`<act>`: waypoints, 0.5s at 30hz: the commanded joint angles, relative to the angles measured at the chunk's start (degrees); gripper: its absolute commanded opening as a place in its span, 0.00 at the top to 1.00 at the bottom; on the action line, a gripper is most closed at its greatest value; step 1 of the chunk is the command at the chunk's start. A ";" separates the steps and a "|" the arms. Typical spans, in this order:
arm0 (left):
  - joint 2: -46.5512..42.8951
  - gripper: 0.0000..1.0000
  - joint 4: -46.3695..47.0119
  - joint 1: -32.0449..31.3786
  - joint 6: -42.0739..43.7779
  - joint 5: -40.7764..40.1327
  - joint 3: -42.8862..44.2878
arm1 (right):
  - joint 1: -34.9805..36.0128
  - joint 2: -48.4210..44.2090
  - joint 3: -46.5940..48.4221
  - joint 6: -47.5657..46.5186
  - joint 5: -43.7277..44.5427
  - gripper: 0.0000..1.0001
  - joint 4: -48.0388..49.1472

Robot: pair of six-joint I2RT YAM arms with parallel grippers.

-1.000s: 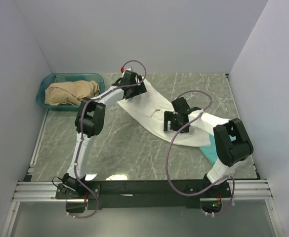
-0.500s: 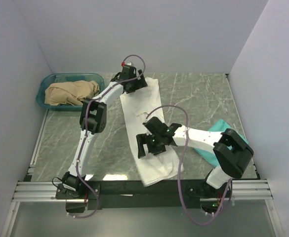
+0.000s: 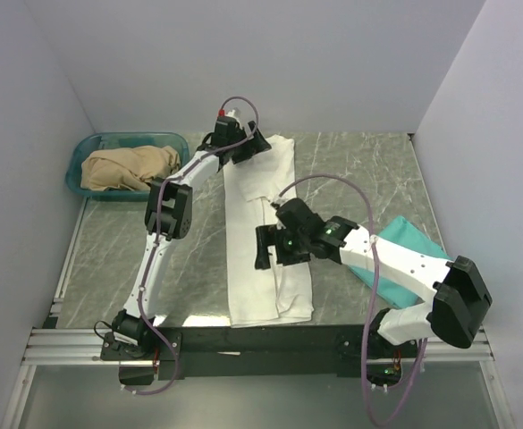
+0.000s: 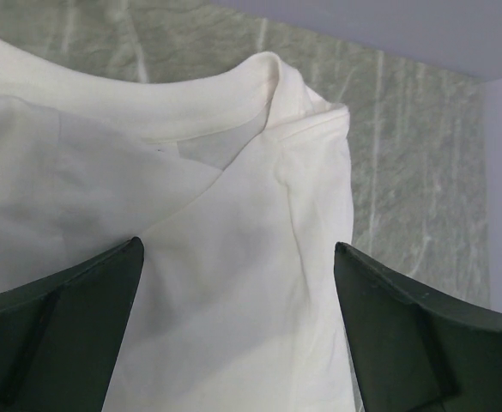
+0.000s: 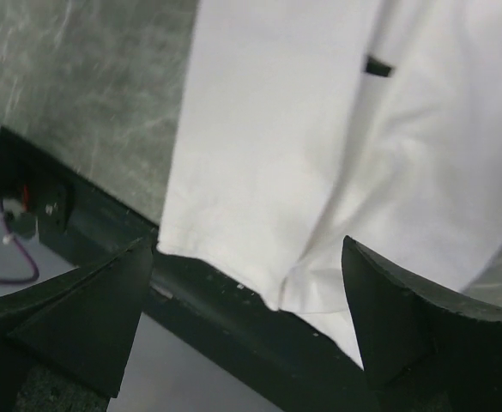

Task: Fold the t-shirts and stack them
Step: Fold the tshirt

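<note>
The white t-shirt [image 3: 263, 290] lies as a long narrow folded strip from the back of the table to its front edge. My left gripper [image 3: 248, 148] stands open just above the collar end [image 4: 233, 112], with cloth showing between its fingers [image 4: 62, 326] and nothing gripped. Over the middle of the strip my right gripper [image 3: 273, 252] hangs open and empty. In the right wrist view the gripper [image 5: 247, 245] looks down on the shirt's hem [image 5: 233, 249] and a small black print [image 5: 377, 66]. The teal t-shirt [image 3: 411, 231] lies flat at the right, partly under my right arm.
A teal plastic basket [image 3: 87, 143] holding a tan cloth [image 3: 127, 166] stands at the back left. The black front rail [image 5: 259, 343] runs just under the white shirt's hem. Grey walls enclose the table on three sides.
The white shirt has swung from a diagonal towards the right into a straight strip reaching the front edge. My right arm swept left and forward with it. The left gripper shifted slightly back.
</note>
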 commanded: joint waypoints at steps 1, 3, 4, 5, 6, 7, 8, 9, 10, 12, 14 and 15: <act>5.26 0.01 7.54 -0.36 -2.96 6.27 2.82 | -4.18 -1.38 0.71 0.52 1.54 0.04 -0.50; 7.02 0.01 8.45 -0.45 -4.38 6.81 4.93 | -4.88 -0.95 0.44 -0.18 1.53 0.04 -0.40; 8.95 0.01 8.45 -0.53 -5.60 7.51 7.73 | -5.06 -0.25 0.36 -0.44 1.61 0.04 -0.49; 9.75 0.01 10.01 -0.53 -6.05 7.34 9.15 | -5.15 0.02 0.27 -0.71 1.53 0.04 -0.58; 10.28 0.01 10.38 -0.53 -6.49 6.99 9.95 | -5.15 0.55 0.01 -0.80 1.09 0.04 -0.40; 10.20 0.00 11.16 -0.53 -7.36 7.25 9.87 | -5.06 0.81 -0.95 -0.97 -0.39 0.04 0.64; 9.67 0.01 11.95 -0.53 -7.46 7.60 9.52 | -5.24 0.99 -1.40 -1.06 -1.54 0.04 1.35; 8.97 0.01 12.22 -0.53 -7.37 7.86 8.99 | -5.24 1.34 -2.01 -1.06 -2.77 0.04 2.40; 6.88 0.01 12.31 -0.53 -6.94 8.13 7.68 | -4.72 1.52 -3.24 -1.23 -4.00 0.04 4.33; 4.06 0.00 10.74 -0.62 -4.84 8.22 6.53 | -4.01 2.65 -3.77 -1.85 -4.72 0.04 4.70; -1.38 0.01 9.16 -0.62 -3.16 7.96 4.60 | -2.35 3.36 -3.43 -1.59 0.09 0.04 2.51; -5.67 0.01 7.23 -0.62 -1.67 7.43 3.64 | -1.56 3.89 -3.16 -1.50 2.04 0.05 1.54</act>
